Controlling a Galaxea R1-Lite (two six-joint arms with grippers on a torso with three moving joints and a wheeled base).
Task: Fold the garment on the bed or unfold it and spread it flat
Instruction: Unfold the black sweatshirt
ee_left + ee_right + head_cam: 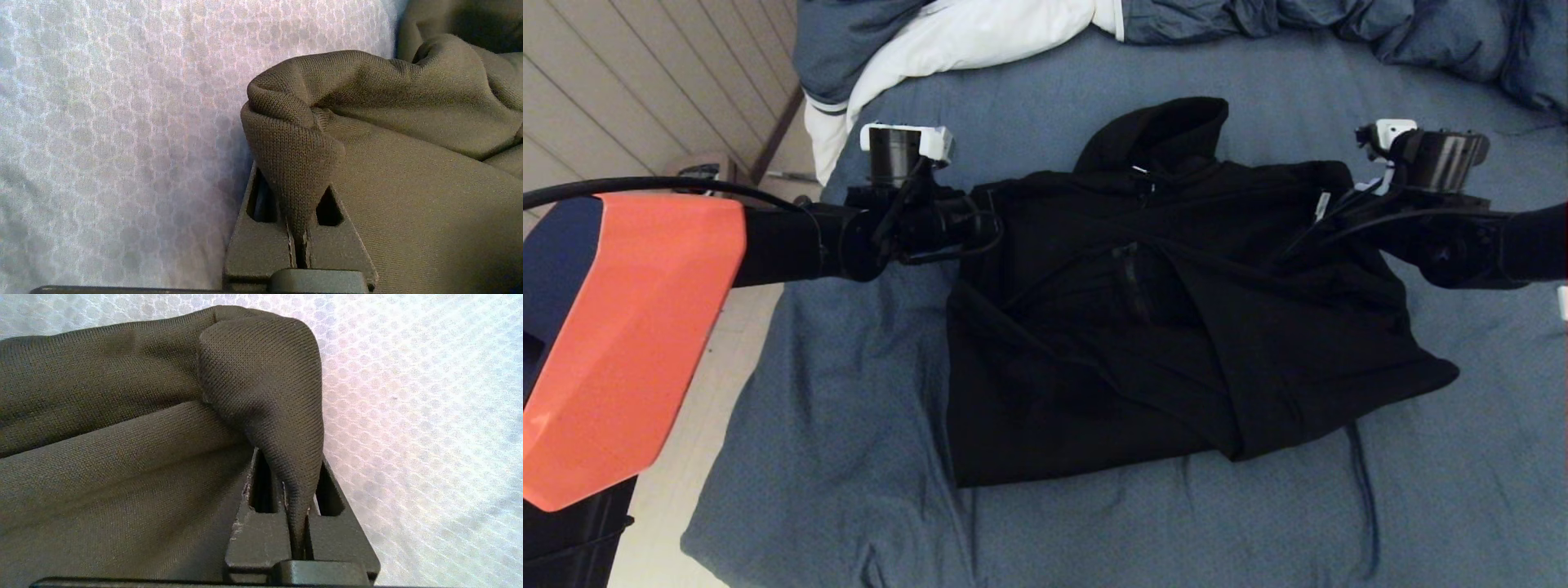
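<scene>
The garment [1143, 327], a black hooded sweatshirt, lies partly folded in the middle of the bed [849, 408], hood toward the far side and its front zipper showing. My left gripper [980, 214] is at the garment's left shoulder edge and my right gripper [1327, 214] is at its right shoulder edge. In the left wrist view the left gripper [300, 220] is shut on a pinched fold of the garment [408, 183] above the sheet of the bed [102, 143]. In the right wrist view the right gripper [298, 510] is likewise shut on a raised fold of the garment [102, 457].
A puffy blue-grey duvet [947, 41] with white lining is bunched along the far side of the bed. The bed's left edge drops to a pale floor [711, 425] beside a panelled wall [645, 82]. My orange arm cover [629, 327] fills the near left.
</scene>
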